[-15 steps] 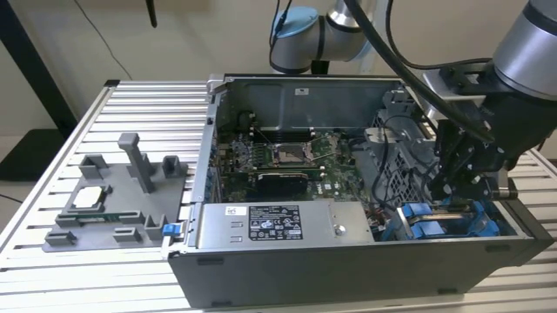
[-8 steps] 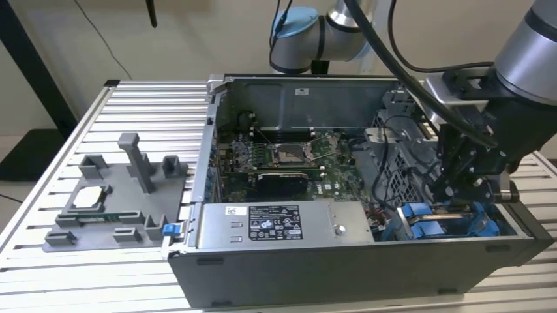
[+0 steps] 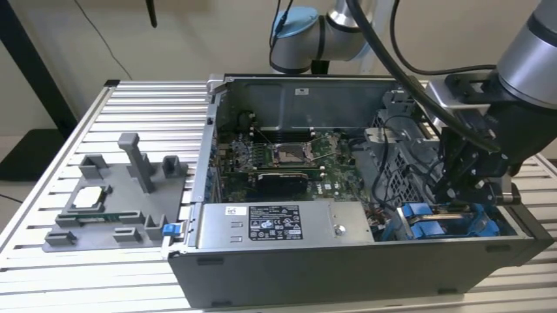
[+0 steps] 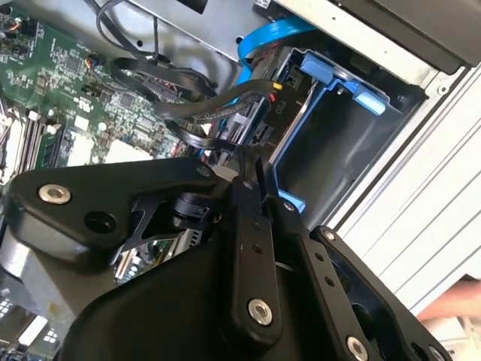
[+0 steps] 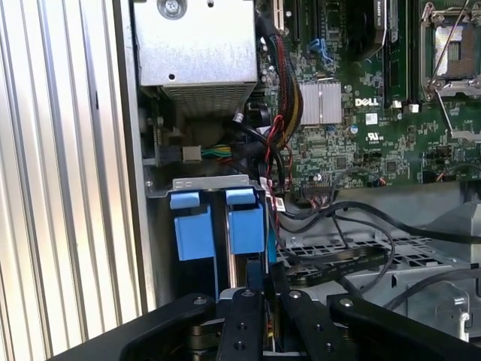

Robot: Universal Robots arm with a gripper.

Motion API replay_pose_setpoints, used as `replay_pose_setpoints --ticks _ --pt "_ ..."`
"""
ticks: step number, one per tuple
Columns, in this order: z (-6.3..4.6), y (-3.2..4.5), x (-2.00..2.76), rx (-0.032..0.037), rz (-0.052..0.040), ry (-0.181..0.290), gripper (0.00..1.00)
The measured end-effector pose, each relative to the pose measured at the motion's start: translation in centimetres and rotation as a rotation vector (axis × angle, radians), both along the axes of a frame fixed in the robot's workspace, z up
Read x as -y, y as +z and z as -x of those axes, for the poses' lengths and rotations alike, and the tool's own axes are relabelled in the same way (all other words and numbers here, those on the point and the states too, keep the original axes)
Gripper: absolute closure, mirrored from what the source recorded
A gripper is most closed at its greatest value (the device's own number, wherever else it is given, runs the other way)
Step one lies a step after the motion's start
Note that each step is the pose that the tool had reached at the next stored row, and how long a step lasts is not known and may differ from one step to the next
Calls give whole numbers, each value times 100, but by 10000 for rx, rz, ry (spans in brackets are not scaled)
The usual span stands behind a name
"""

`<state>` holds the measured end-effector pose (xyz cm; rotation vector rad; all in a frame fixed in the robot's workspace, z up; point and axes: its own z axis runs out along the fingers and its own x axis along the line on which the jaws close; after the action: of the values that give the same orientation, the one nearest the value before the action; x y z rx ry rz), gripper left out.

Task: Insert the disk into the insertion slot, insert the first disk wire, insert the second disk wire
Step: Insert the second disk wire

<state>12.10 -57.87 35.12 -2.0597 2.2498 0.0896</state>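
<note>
Gripper [image 5: 259, 289] tips down at black cables [image 5: 331, 248] beside blue drive-bay tabs [image 5: 218, 226]; the jaws look closed. Arm [image 3: 531, 52] cropped above tower case [image 3: 348, 261].

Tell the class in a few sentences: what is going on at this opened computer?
A robot arm's gripper is lowered into the open computer case, at the drive bay with blue fittings in the corner. Its fingers sit close together beside black wires near the bay. The motherboard lies exposed beside it.
</note>
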Motion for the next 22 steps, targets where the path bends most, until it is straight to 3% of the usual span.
replay_pose_setpoints --ticks 22 --pt "-103 -44 0 -1 -36 0 100"
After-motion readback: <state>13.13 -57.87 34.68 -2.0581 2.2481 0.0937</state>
